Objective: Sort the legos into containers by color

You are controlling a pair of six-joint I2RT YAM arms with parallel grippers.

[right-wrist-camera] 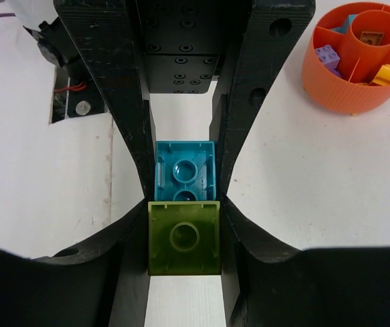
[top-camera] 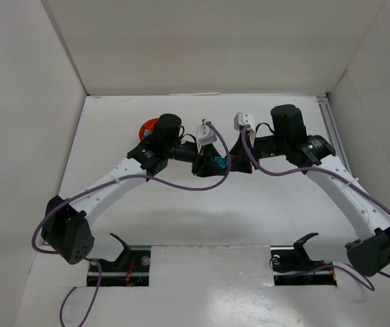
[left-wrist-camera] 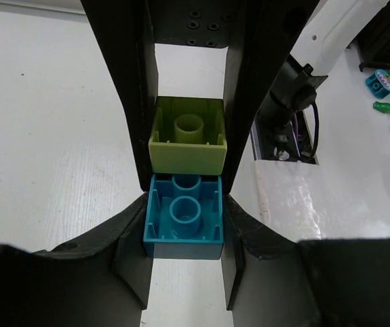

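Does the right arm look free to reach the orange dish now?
Probably not yet: the right gripper grips a lime brick joined to the cyan brick held by the left gripper.

This looks like a robotics laboratory, more exactly a small test cell. A white table (top-camera: 181,218) is closed in at the back and at both sides by plain white panels (top-camera: 24,102), like a box. Two robot arms, the left arm (top-camera: 106,184) and the right arm (top-camera: 352,194), are bolted at its near edge, and purple cables (top-camera: 181,184) run loosely along them. Beside the bases, cut-outs (top-camera: 118,267) in the near board show what seem to be wires and connectors, though they are too small to tell well. On the table stands an orange-red dish (right-wrist-camera: 345,88) with toy bricks (right-wrist-camera: 386,73) in it.
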